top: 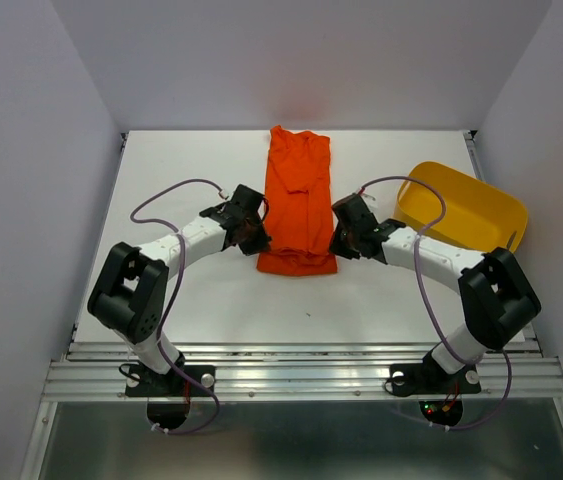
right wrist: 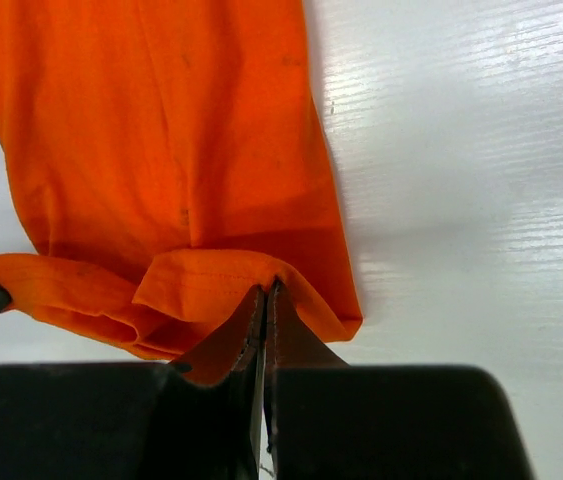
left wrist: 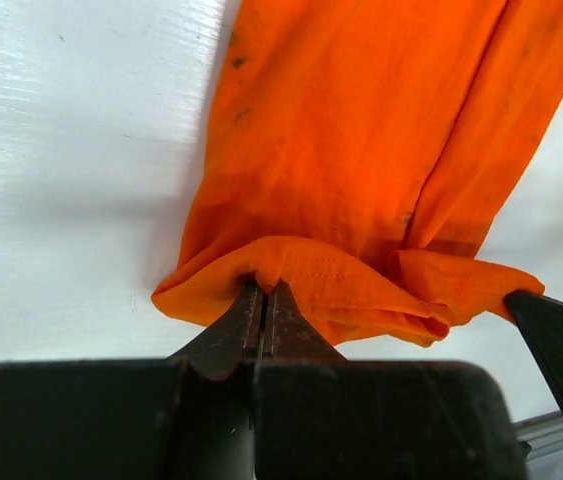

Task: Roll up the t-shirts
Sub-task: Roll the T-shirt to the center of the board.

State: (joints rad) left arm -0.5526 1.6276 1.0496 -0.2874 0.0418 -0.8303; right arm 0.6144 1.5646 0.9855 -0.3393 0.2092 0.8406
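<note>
Closest to each wrist camera is its own end effector. The left end effector (left wrist: 264, 300) has its jaws pressed together on the near hem of the t-shirt (left wrist: 361, 150), and the right end effector (right wrist: 266, 300) pinches the same hem at the opposite corner. Between the two grips the hem is raised off the white bench (top: 191, 180) in a small, loose curl. Beyond that curl the orange-red t-shirt lies flat along the middle of the bench, already folded into a long narrow strip running away from the arms. By the look of it, the folding is done and the rolling is only at its first turn, with nearly the whole strip left to roll. A yellow tub (top: 466, 215) sits at the far right, apart from the cloth.
</note>
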